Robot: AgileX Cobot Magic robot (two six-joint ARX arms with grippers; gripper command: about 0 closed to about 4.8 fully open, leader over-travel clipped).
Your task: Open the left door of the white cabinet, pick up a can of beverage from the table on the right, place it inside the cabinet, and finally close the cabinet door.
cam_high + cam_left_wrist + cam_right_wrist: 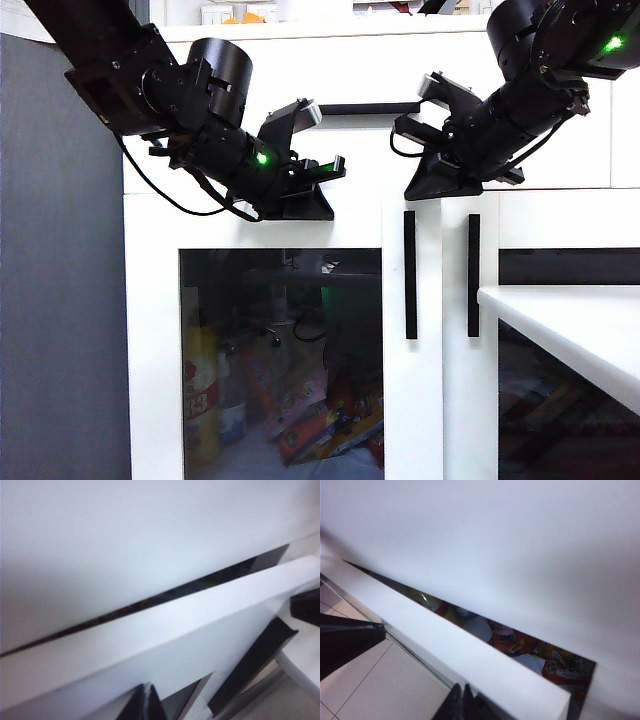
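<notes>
Up close, the white cabinet [270,60] shows a wide drawer front with a horizontal black bar handle [368,108] and two glass-paned doors beneath. Its left door [270,350] is white-framed around a dark pane, and its black bar handle [410,275] runs vertically along the right edge, below the right gripper. The left gripper [322,195] hangs before the drawer front just above that door, fingers pressed together, holding nothing. The right gripper [440,185], just above the handle [473,275] of the left door, is likewise closed and empty. The table [570,320] juts out lower, under the right gripper.
</notes>
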